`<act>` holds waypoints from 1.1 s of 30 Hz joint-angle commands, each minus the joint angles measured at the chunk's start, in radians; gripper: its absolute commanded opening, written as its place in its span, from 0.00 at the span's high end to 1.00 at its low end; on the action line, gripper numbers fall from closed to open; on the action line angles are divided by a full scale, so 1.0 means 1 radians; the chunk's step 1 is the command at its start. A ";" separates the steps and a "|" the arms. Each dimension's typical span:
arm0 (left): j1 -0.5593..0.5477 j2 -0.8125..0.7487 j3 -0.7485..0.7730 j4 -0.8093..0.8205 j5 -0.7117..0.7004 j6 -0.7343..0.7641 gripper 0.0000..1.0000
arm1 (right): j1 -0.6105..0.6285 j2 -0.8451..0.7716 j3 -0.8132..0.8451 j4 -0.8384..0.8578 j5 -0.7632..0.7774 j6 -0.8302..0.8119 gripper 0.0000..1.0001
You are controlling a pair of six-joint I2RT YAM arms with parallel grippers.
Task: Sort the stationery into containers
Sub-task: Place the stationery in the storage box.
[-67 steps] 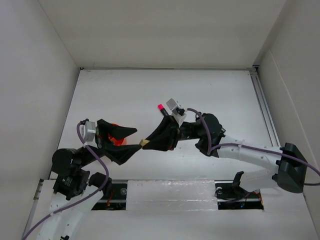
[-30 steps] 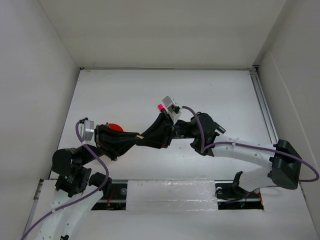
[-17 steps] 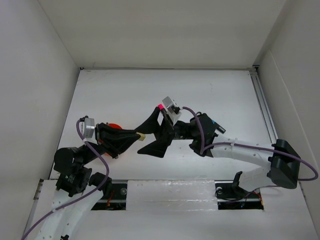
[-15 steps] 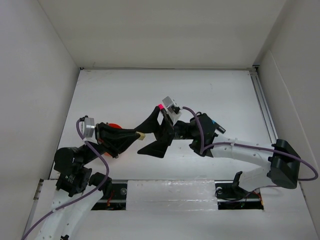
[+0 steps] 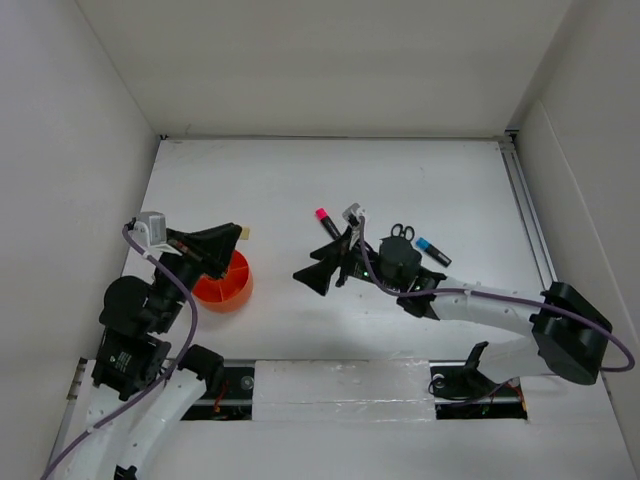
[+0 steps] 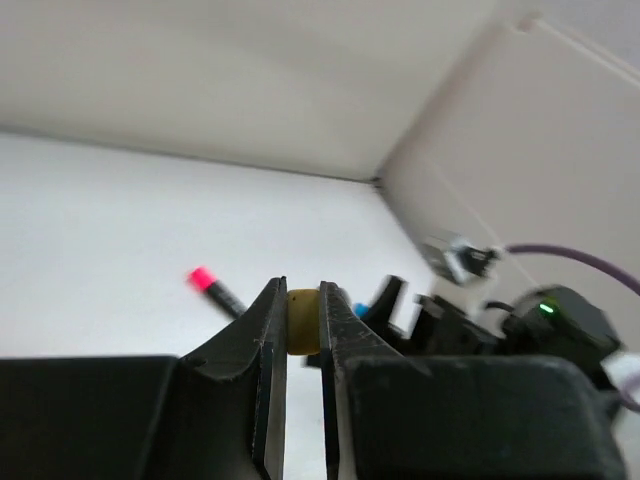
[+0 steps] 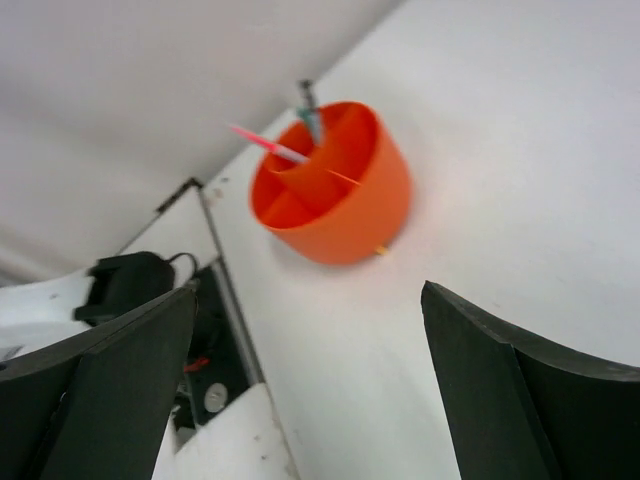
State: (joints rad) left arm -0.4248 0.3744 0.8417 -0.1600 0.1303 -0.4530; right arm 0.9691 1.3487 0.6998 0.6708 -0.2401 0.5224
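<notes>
My left gripper (image 5: pixel 236 234) is shut on a small tan-yellow eraser (image 5: pixel 244 233), held above the far rim of the orange cup (image 5: pixel 222 284). In the left wrist view the eraser (image 6: pixel 303 322) sits pinched between both fingertips. My right gripper (image 5: pixel 325 258) stands wide open and empty over the table's middle, facing the cup (image 7: pixel 335 190). That cup has inner dividers and holds a thin pink pen (image 7: pixel 265 145) and a dark pen (image 7: pixel 308 105). A pink-capped highlighter (image 5: pixel 326 222), black scissors (image 5: pixel 402 233) and a blue-capped marker (image 5: pixel 432 250) lie on the table.
White walls enclose the table on the left, far and right sides. A metal rail (image 5: pixel 528 215) runs along the right edge. The arm bases and a dark slot (image 7: pixel 130 290) lie at the near edge.
Both grippers met at the eraser a second ago. The right one then opened and drew back to the right. The left one carried the eraser left, over the cup.
</notes>
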 commanded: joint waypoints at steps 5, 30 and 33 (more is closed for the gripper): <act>-0.003 0.101 0.109 -0.427 -0.584 -0.191 1.00 | -0.036 -0.226 -0.017 -0.224 0.215 -0.041 0.00; -0.003 0.308 0.183 -0.967 -0.859 -0.889 1.00 | -0.236 -0.390 -0.129 -0.224 -0.036 -0.030 0.00; -0.003 0.299 0.148 -0.967 -0.805 -0.940 1.00 | -0.247 -0.390 -0.129 -0.206 -0.073 -0.019 0.00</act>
State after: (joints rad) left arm -0.4248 0.6849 1.0149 -1.0966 -0.6907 -1.2411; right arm 0.7368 0.9623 0.5732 0.3798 -0.2359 0.4934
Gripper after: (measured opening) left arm 0.077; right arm 0.999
